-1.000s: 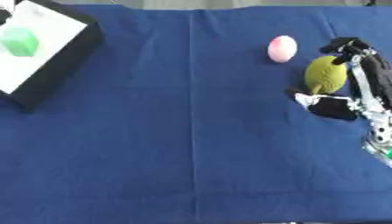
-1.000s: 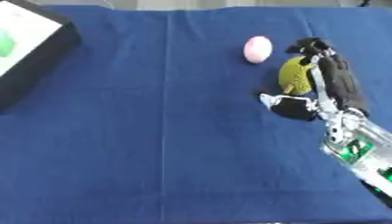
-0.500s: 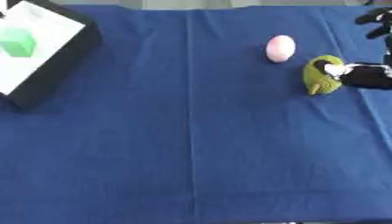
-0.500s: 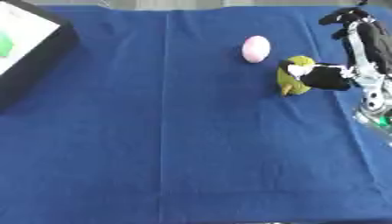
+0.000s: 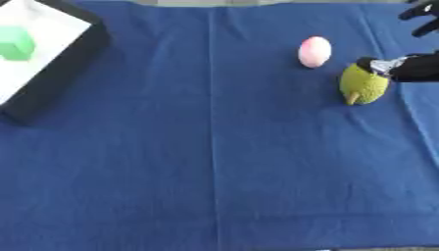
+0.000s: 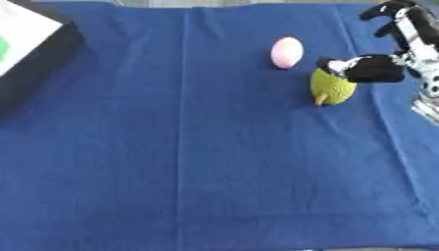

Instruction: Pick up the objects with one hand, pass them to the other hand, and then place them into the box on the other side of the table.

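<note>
A table is being covered by a blue cloth [image 6: 197, 162], creased in straight fold lines. The right hand [image 6: 396, 46], black with silver parts, is being shown at the upper right edge. Its thumb tip is hovering above a yellow-green, rough-skinned, rounded fruit [image 6: 332, 87] with a short stalk, lying on the cloth just below the thumb. The fingers are being held curved above, apart from the fruit; nothing is being grasped. A smooth pink ball [image 6: 286, 52] is lying beside the thumb, leftward. Far to the left, a black box [image 5: 53, 54] with white lining is holding a green block [image 5: 15, 43].
</note>
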Tool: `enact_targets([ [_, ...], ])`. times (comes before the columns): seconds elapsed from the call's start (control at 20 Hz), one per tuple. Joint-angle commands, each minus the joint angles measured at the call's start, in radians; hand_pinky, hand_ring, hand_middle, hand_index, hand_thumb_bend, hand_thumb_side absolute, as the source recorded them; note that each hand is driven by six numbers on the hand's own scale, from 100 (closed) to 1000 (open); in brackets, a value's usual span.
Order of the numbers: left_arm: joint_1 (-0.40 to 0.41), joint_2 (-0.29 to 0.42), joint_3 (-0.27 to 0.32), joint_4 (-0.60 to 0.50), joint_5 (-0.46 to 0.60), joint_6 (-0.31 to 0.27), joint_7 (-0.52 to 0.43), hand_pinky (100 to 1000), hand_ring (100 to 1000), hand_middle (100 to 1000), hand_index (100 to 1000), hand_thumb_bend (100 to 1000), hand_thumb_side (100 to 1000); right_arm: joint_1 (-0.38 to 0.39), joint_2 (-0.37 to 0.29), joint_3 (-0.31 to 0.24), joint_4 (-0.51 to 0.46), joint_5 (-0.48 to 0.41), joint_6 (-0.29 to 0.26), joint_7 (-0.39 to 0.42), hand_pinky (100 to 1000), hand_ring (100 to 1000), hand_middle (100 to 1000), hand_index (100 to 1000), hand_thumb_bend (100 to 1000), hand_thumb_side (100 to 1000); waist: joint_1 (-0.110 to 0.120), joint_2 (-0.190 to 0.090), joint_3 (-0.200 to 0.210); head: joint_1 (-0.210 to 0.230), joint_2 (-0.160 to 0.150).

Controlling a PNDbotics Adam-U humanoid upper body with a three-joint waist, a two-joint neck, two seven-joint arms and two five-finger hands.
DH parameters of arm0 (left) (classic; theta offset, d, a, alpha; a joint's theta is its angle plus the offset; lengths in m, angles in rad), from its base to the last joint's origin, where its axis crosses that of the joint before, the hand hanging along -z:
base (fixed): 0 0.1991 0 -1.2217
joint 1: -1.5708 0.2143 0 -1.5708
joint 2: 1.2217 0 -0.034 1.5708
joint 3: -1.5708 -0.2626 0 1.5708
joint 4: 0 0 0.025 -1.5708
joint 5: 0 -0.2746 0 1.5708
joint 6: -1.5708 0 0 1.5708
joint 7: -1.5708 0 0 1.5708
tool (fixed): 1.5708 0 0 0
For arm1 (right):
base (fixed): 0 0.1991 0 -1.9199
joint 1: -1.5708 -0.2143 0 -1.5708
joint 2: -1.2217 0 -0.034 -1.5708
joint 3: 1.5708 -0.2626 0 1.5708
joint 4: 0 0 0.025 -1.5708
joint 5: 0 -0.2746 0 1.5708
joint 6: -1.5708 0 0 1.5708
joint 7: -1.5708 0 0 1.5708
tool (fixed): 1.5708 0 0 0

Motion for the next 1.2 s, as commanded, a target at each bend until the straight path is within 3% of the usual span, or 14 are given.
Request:
enact_targets([
  [0.05,-0.029,0.022,0.012,-0.016,-0.003,-0.002,-0.001,796,677,583,725,100,250,0.009,-0.052,-0.023,-0.009,-0.033,0.000,0.028,270,762,882,798,638,324,-0.002,-0.007,0.010,-0.016,-0.019],
  [0.35,-0.044,0.017,0.010,-0.023,0.000,-0.002,-0.001,797,678,587,725,100,249,0.035,-0.063,-0.043,-0.009,-0.086,0.010,0.050,362,772,882,800,592,292,-0.004,0.008,0.029,-0.039,-0.036],
  [0.5,-0.045,0.019,0.010,-0.024,-0.002,-0.002,-0.001,797,679,589,726,100,248,0.056,-0.070,-0.055,-0.009,-0.083,0.038,0.056,455,782,885,801,501,211,-0.006,0.015,0.038,-0.047,-0.043],
  [0.75,-0.045,0.019,0.011,-0.025,-0.002,0.000,0.000,797,679,588,725,100,248,0.078,-0.078,-0.078,-0.009,-0.089,0.067,0.056,467,782,886,799,448,148,-0.007,0.024,0.048,-0.055,-0.047],
  [1.1,-0.048,0.022,0.013,-0.044,0.007,0.000,0.001,798,679,589,725,100,248,0.100,-0.084,-0.095,-0.009,-0.075,0.120,0.039,586,794,889,804,398,100,-0.008,0.036,0.070,-0.073,-0.058],
  [1.2,-0.047,0.025,0.014,-0.046,0.008,0.001,0.003,798,680,589,725,100,248,0.107,-0.083,-0.105,-0.009,-0.076,0.137,0.032,561,791,890,803,400,100,-0.010,0.041,0.077,-0.078,-0.063],
])
